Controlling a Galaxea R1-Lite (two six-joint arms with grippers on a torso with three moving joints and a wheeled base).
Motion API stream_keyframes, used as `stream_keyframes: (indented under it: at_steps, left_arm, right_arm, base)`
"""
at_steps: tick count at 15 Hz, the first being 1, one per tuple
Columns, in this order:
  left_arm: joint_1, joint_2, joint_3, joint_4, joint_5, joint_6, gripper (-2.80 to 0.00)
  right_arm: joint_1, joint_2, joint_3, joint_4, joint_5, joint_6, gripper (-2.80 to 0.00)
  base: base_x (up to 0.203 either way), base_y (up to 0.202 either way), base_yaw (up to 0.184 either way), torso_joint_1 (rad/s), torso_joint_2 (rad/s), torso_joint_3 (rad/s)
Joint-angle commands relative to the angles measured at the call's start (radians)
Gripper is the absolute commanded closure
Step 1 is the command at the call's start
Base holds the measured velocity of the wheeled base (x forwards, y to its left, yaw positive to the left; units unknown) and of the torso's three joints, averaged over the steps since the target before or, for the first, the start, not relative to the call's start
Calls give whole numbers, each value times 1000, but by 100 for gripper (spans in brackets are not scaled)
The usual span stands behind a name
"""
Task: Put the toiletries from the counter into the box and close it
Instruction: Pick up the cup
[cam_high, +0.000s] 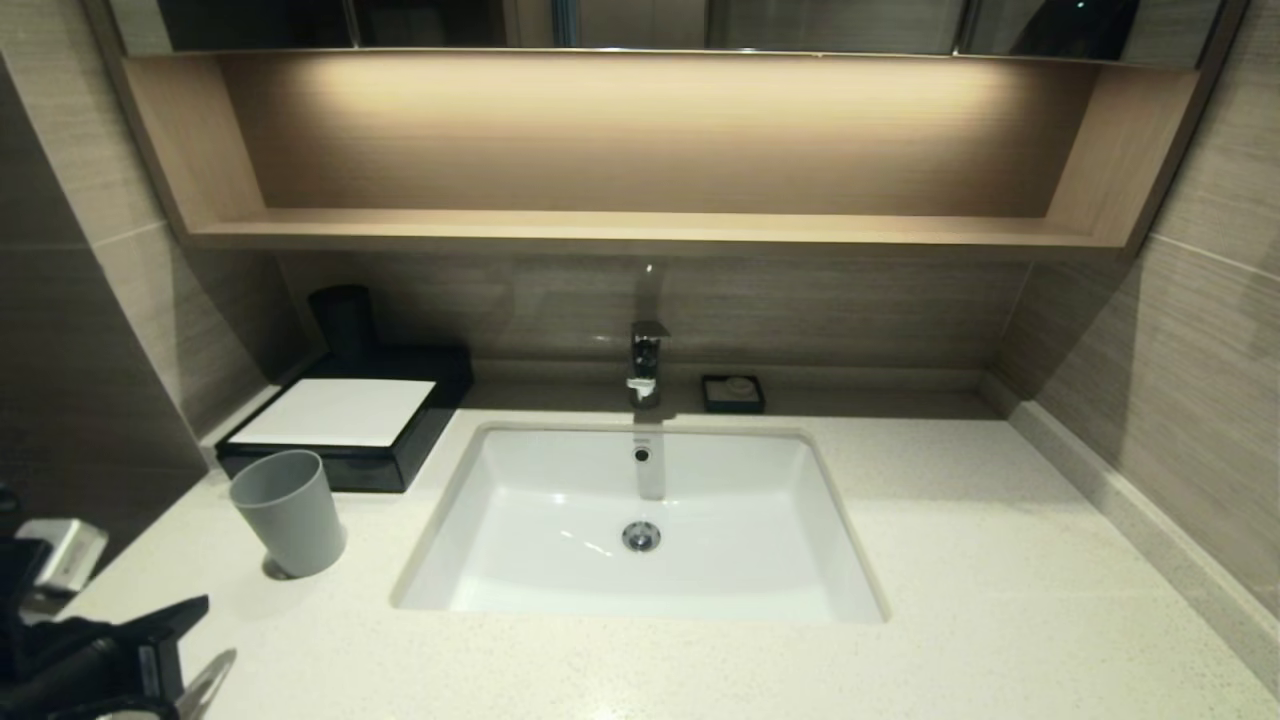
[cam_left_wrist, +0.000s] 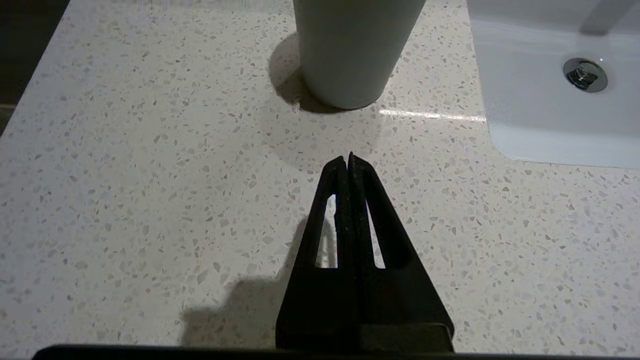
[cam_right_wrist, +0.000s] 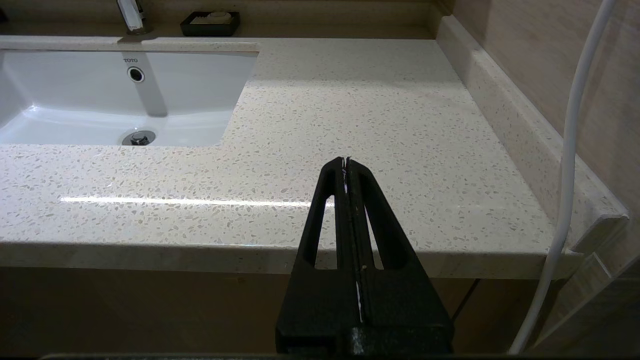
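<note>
The black box (cam_high: 400, 450) with a white panel (cam_high: 335, 412) on top stands at the back left of the cream speckled counter (cam_high: 1000, 560). Its drawer front looks flush with the box. No packets of toiletries show in any view. My left gripper (cam_high: 200, 605) is shut and empty, low over the counter's front left, pointing at the grey cup (cam_high: 290, 512). In the left wrist view my left gripper (cam_left_wrist: 347, 160) is just short of the cup (cam_left_wrist: 355, 50). My right gripper (cam_right_wrist: 346, 162) is shut and empty over the counter's front edge, right of the sink (cam_right_wrist: 100, 100); it is out of the head view.
The white sunken sink (cam_high: 640, 520) fills the middle, with the faucet (cam_high: 647, 360) behind it. A small black soap dish (cam_high: 733, 393) sits at the back. A dark cup (cam_high: 343, 318) stands behind the box. The wooden shelf (cam_high: 640, 225) hangs above. A white cable (cam_right_wrist: 570, 150) runs by the right wall.
</note>
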Motion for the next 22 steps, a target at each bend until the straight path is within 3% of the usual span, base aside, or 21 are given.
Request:
stream_keyframes:
  at_steps: [1, 11, 15, 22]
  left_arm:
    - [-17, 36, 23, -18, -2, 6, -280]
    - [-44, 111, 0, -39, -2, 6, -280]
    - [-69, 167, 1, -108, 0, 0, -280]
    - [-91, 303, 20, -329, 8, -3, -280]
  right_arm:
    - [0, -1, 2, 0, 0, 0, 0]
    - [0, -1, 2, 0, 0, 0, 0]
    - [0, -1, 2, 1, 0, 0, 0]
    - [0, -1, 2, 0, 0, 0, 0]
  base:
    - [0, 0, 0, 0, 0, 0]
    - [0, 0, 0, 0, 0, 0]
    - [0, 0, 0, 0, 0, 0]
    - [0, 0, 0, 0, 0, 0]
